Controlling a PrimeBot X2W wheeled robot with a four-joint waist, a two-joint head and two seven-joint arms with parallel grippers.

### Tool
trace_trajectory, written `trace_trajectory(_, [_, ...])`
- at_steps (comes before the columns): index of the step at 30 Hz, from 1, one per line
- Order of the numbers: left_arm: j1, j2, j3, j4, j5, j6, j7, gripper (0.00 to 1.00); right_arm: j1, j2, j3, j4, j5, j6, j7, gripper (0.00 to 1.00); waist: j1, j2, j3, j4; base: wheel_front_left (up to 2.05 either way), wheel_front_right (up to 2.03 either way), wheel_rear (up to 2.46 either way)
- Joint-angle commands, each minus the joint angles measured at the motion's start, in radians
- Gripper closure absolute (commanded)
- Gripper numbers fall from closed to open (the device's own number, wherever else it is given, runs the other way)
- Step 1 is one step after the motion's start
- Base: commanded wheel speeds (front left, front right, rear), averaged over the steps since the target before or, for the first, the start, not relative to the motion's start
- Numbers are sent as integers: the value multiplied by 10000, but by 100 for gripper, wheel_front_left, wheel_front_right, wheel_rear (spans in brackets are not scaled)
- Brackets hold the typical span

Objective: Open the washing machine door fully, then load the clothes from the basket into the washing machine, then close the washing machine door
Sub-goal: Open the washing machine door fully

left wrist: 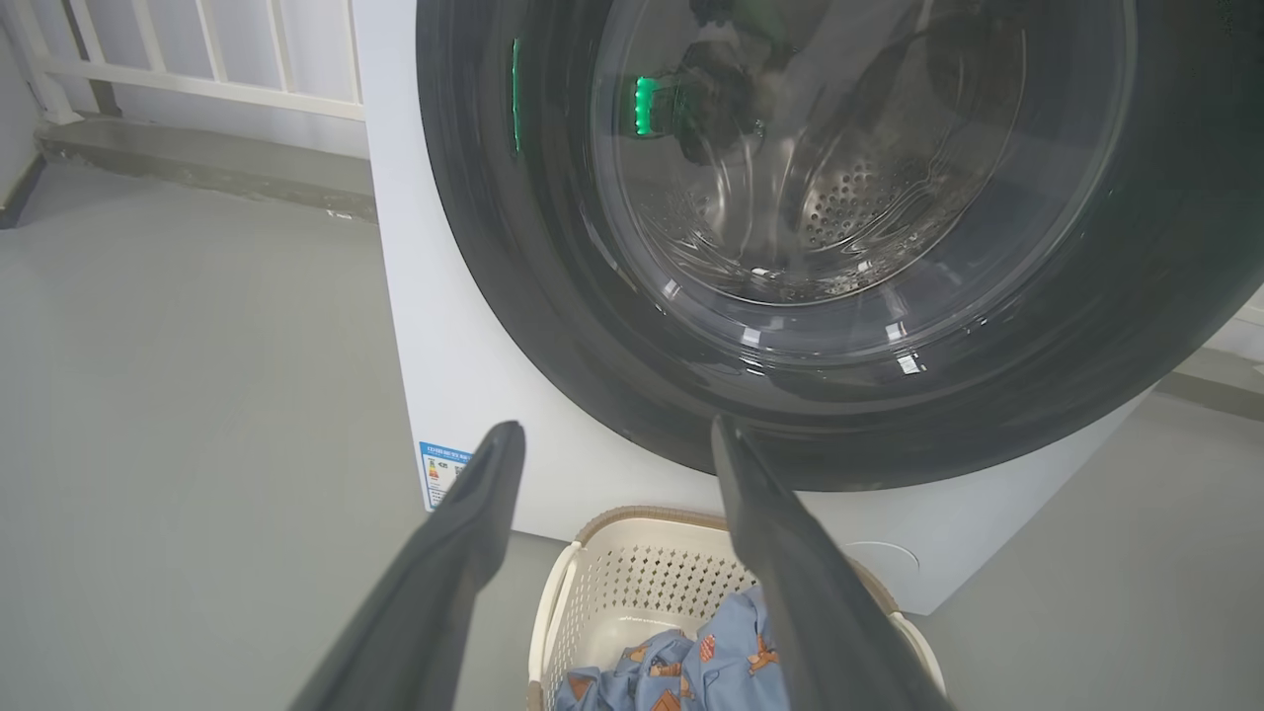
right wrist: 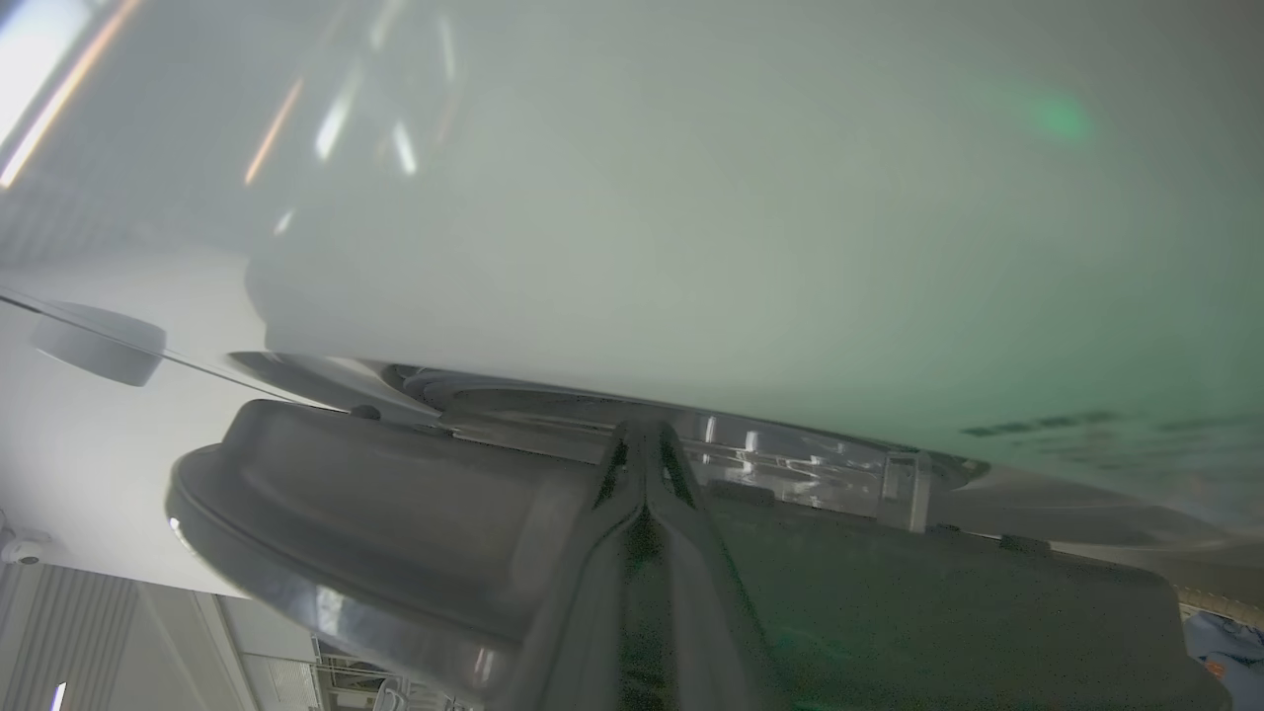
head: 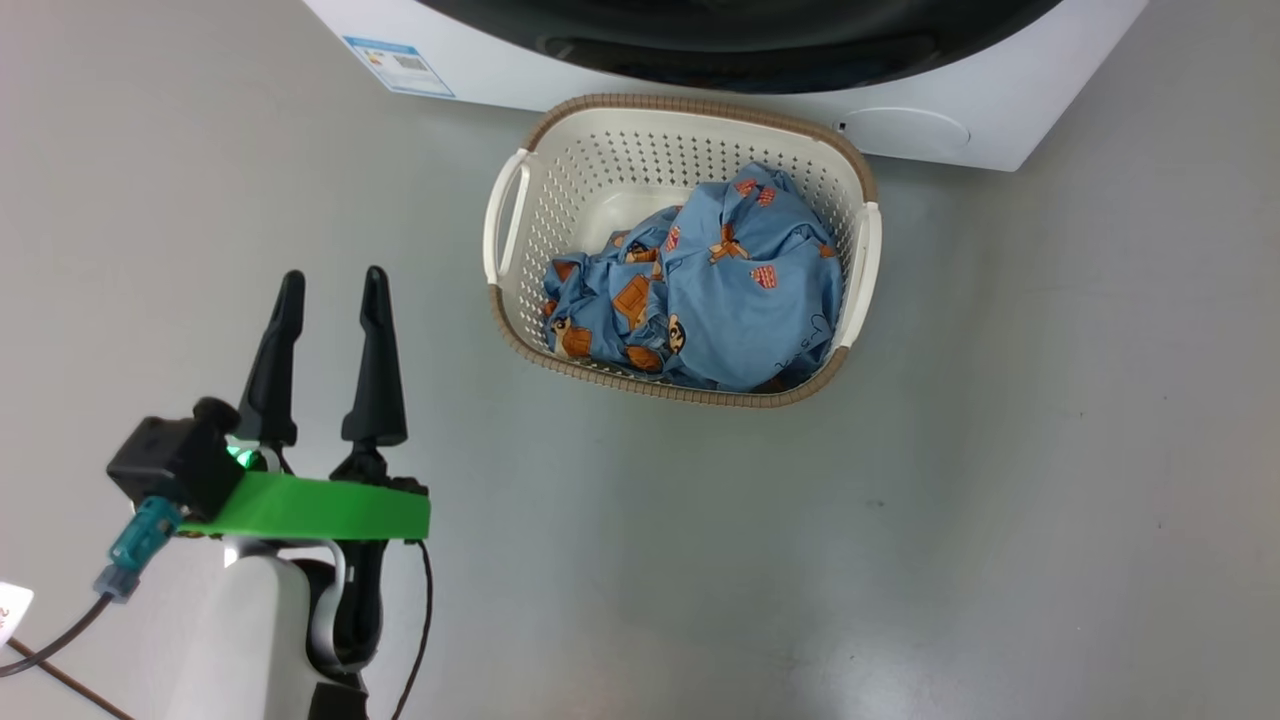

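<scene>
Facing the washing machine door point(left wrist: 1086, 326), I see a big round glossy black disc with a clear glass window at its centre. The perforated steel drum point(left wrist: 849, 197) shows through the glass. The door covers most of the front of the washing machine point(left wrist: 444, 346), a white box with a small blue label point(left wrist: 439, 474) at its lower corner.

In my right wrist view, the door's dark grey face and bulging glass bowl lie close below the blurred white front, with a narrow gap between them. I cannot tell how far the door stands open. My right tool point(right wrist: 642, 434) is clenched, its two fingers pressed together with nothing between them and their tips pointing into that gap.

On the grey floor point(head: 1000, 500), just in front of the machine, sits the basket point(head: 690, 108). It is cream-white with a brown rim and two side handles. The clothes point(head: 720, 290), light-blue fabric printed with small orange-brown and red figures, lie bunched inside it, toward its right and near sides.

My left tool point(head: 333, 273) hangs above the floor to the left of the basket and apart from it, fingers spread wide and holding nothing. A green band point(head: 310, 505) wraps its wrist. Beyond the machine's left side, a white railing point(left wrist: 197, 59) runs along a wall.
</scene>
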Motion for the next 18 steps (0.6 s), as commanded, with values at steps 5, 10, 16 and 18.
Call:
trace_trajectory(5, [-59, 224, 367, -74, -43, 6, -65, 0, -57, 461, 328, -159, -87, 46, 389, 100, 0, 0, -129, -18, 0, 0, 0])
trace_trajectory(10, [77, 218, 531, 76, 48, 6, -65, 0, 486, 534, 483, -148, -55, 46, 691, 100, 0, 0, -587, -126, 0, 0, 0])
trace_trajectory(16, [474, 288, 881, 157, 268, 6, -65, 0, 1592, 560, 566, -710, 85, 46, 996, 100, 0, 0, -1332, -244, 0, 0, 0])
trace_trajectory(18, [573, 286, 925, 160, 286, 6, -65, 0, 1971, 529, 571, -955, 136, 46, 1077, 100, 0, 0, -1540, -238, 0, 0, 0])
